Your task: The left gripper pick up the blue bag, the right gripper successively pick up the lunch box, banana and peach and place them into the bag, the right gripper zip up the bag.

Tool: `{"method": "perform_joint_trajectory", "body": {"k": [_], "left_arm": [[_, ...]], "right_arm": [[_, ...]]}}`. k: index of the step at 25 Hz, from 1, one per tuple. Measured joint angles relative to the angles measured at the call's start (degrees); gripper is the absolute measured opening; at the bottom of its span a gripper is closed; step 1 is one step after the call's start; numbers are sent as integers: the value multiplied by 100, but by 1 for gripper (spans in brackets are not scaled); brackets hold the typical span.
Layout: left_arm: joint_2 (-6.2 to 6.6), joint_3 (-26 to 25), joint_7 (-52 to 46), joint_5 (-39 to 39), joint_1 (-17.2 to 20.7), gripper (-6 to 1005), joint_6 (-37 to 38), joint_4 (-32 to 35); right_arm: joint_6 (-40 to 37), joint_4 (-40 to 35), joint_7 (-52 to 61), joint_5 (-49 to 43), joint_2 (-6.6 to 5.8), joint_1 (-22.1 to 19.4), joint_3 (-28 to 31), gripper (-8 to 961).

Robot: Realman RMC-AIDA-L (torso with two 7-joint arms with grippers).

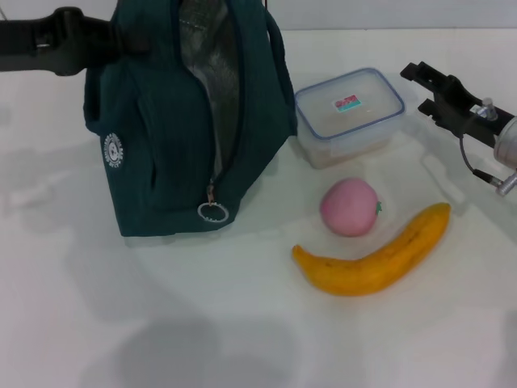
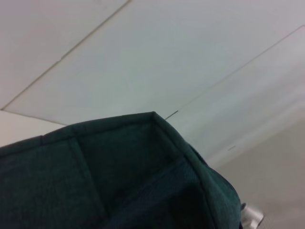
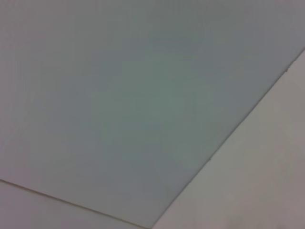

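Note:
The blue bag (image 1: 170,145) stands upright at the back left, its zip open and the silver lining showing. The ring zip pull (image 1: 212,212) hangs low on its front. My left gripper (image 1: 133,40) reaches in from the left and is shut on the bag's top edge. In the left wrist view the bag's teal fabric (image 2: 119,176) fills the lower part. The lunch box (image 1: 349,113) sits right of the bag with its lid on. In front of it lie the peach (image 1: 349,207) and the banana (image 1: 380,255). My right gripper (image 1: 418,87) hovers open just right of the lunch box, holding nothing.
Everything rests on a white table (image 1: 161,323). A cable (image 1: 468,153) loops off the right wrist at the right edge. The right wrist view shows only pale flat surfaces with a seam (image 3: 228,138).

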Motion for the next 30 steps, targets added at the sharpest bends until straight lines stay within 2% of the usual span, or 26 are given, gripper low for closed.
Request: {"method": "perform_joint_trajectory", "body": {"k": [15,30], "left_arm": [[-10,9,13,32,-116,36,-141,-214],[-7,9,12,59,-152,37,-159,-212]], "right_arm": [[106,208,31,5,0,423,-98,870],[101,226,46,-4,0,579,-176,870]]}}
